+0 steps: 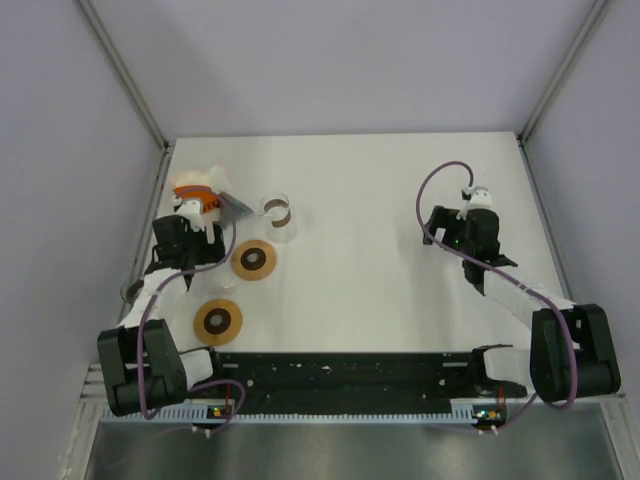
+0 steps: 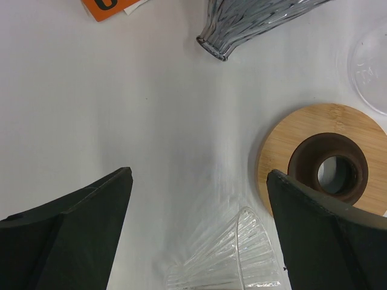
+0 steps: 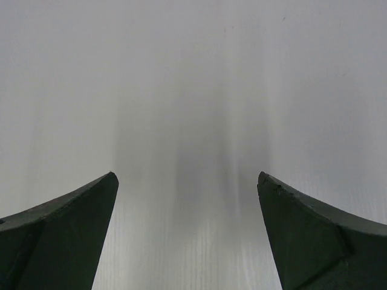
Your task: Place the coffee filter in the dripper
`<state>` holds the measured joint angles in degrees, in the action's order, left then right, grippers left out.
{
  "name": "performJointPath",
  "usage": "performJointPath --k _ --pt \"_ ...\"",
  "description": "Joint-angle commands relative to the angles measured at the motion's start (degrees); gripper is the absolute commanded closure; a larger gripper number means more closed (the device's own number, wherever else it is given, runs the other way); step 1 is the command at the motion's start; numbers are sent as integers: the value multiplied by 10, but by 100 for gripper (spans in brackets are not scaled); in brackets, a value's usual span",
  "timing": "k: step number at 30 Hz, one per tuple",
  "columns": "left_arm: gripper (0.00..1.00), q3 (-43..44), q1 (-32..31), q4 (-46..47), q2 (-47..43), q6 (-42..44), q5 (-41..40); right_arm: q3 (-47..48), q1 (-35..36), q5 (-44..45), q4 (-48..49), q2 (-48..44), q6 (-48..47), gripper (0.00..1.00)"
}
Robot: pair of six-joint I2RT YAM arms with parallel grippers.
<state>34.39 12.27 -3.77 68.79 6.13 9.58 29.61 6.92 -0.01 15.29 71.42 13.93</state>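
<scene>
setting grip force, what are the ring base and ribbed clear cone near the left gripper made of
Ring base: pale matte wood, perhaps bamboo, by its grain; its dark brown collar is unclear. Ribbed clear cone: glossy, table showing through, so glass or clear plastic.

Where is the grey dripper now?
In the top view the grey dripper lies on its side at the left of the table, between the orange packet and the clear glass.

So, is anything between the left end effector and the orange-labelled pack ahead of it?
Nothing visible. The left end effector is open, and bare table runs up to the orange-labelled pack. The clear glass dripper lies back between its fingers.
</scene>
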Motion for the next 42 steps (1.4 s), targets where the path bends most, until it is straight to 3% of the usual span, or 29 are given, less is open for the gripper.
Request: performJointPath --k 1,3,7,12,18,21,24,28,38,42 --pt "1 23 0 9 -9 -5 -3 -8 -5 3 40 -11 -2 1" --pt "1 35 1 -4 -14 -2 0 -13 -6 3 53 -26 3 1" --pt "1 57 1 -2 -30 37 92 -24 -5 8 74 -68 17 1" --pt "1 201 -8 -97 -2 74 212 -22 -5 3 57 -127 22 1" --pt "7 473 -143 -331 136 152 100 26 -5 -96 -19 -145 8 1" --pt "12 547 -181 -374 201 162 64 41 -5 -127 -39 -149 9 1" --pt "19 580 -204 -383 264 168 12 47 -5 -139 -50 -155 12 1" --pt "30 619 -208 -422 331 165 33 47 -5 -138 -70 -169 2 1" --pt "42 582 -224 -405 353 161 64 43 -4 -127 -74 -173 -8 1" --pt "72 574 -239 -406 366 155 68 45 -5 -129 -76 -173 -6 1"
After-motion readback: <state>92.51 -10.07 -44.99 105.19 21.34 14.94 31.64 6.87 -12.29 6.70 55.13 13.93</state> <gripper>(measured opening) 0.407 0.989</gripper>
